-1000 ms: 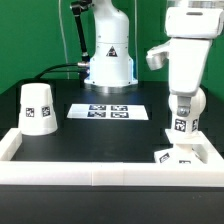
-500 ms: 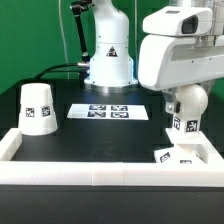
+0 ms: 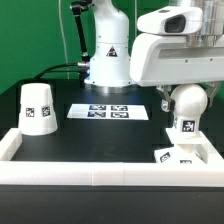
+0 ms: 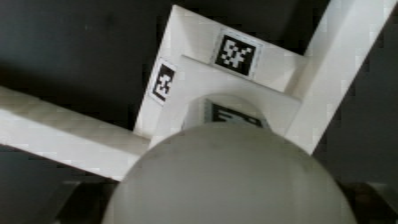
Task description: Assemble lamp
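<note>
My gripper (image 3: 186, 98) is shut on the white round-headed bulb (image 3: 183, 122) and holds it upright, stem down, on the flat square base (image 3: 178, 155) in the walled corner at the exterior view's right. In the wrist view the bulb's rounded head (image 4: 222, 170) fills the lower middle of the frame between the dark fingers (image 4: 75, 196). The tagged base (image 4: 217, 62) lies beyond it. The cup-like tapered shade (image 3: 37, 108) stands wide end down at the exterior view's left, far from the gripper.
The white border rail (image 3: 90, 172) runs along the front and sides of the black table, and shows in the wrist view (image 4: 54, 125). The marker board (image 3: 109, 111) lies flat mid-table. The arm's white pedestal (image 3: 108, 62) stands at the back.
The wrist has turned, so the hand's white body now faces the exterior camera and looks larger. The bulb has stayed in the grip on the base, shifted slightly.
</note>
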Robot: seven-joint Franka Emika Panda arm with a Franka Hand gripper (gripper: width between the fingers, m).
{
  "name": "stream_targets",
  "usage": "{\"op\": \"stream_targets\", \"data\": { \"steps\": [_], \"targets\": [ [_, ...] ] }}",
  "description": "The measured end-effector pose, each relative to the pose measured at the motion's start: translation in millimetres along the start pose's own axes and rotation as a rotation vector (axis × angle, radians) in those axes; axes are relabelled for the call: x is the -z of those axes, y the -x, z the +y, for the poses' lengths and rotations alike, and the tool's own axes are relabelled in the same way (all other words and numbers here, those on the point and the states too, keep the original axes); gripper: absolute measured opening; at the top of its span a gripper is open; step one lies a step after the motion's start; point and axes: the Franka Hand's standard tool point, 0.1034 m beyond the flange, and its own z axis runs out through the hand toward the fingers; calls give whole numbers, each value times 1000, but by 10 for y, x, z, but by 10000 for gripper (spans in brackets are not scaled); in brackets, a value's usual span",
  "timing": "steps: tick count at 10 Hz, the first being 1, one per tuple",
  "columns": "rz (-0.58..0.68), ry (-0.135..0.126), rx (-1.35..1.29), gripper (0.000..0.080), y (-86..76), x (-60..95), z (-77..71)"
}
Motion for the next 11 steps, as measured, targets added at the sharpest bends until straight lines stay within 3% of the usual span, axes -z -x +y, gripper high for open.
{"op": "stream_targets", "data": {
  "steps": [6, 9, 10, 11],
  "targets": [
    [3, 1, -421, 579, 5, 14, 77],
    [1, 2, -472, 579, 10, 8, 85],
    [1, 2, -470, 675, 10, 5, 81],
    [1, 2, -470, 692, 10, 5, 80]
  ]
}}
